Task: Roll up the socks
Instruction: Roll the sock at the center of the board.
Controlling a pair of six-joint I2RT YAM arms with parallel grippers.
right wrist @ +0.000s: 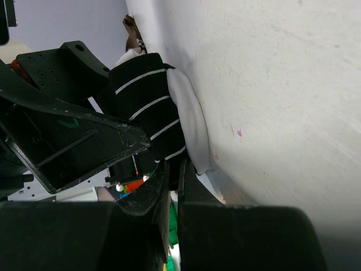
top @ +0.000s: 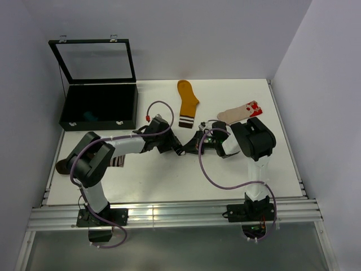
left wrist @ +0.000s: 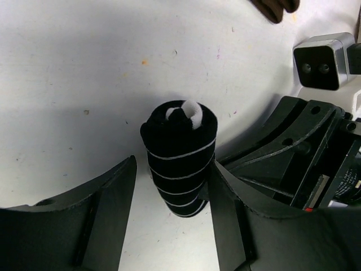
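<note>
Nearest the left wrist camera, our left gripper (left wrist: pixel 174 169) stands spread, one finger on each side of the striped sock (left wrist: pixel 180 158). The right-hand finger touches the roll and the other stands just clear of it. We see the sock wound into a tight black cylinder with thin white bands, its spiral end and a white tip turned up toward that camera. It rests on the bench (left wrist: pixel 84 56) between the two arms, and we cannot tell whether it is upright or tilted. Our right gripper (right wrist: pixel 172 175) is pressed almost together and seems to pinch the sock's edge, though the contact itself is partly hidden.

We judge the rolling of this sock all but done, so the step in hand is securing the roll. Next we would need the left gripper to close across the cylinder before the right one lets go. The squeeze should be firm enough that the soft fabric does not spring open, but not so hard that it flattens the roll.

On the far side of the bench the mustard sock (top: pixel 187 101) and, to its right, the beige sock (top: pixel 241 112) lie flat, not yet rolled. At the far left sits the black case (top: pixel 98 107), its lid open.
</note>
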